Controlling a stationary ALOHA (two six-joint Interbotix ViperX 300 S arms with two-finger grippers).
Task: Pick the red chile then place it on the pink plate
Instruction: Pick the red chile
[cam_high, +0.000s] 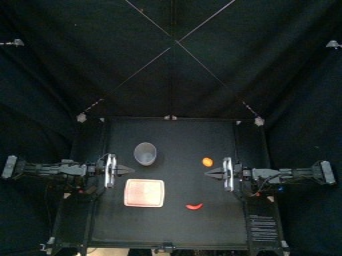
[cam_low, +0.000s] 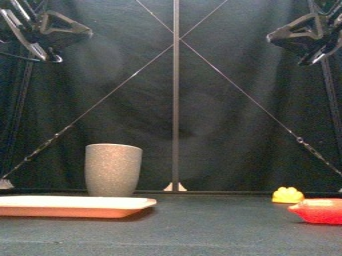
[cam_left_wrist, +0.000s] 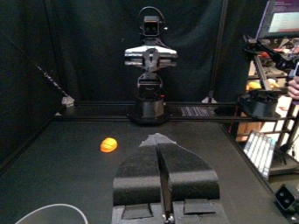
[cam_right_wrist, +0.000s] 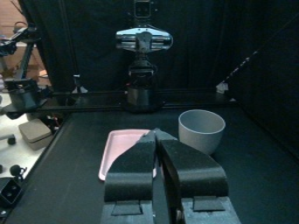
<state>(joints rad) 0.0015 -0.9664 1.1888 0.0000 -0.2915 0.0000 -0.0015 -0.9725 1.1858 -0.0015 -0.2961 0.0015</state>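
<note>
The red chile is recorded low and right of centre in the top view, long axis across the frame, just right of the pink plate and below-left of the nearer right gripper; its jaws and those of the left gripper are pressed together, empty.

1 pink plate, 1 grey cup, 1 red chile, 1 small orange toy — 4 things.
</note>
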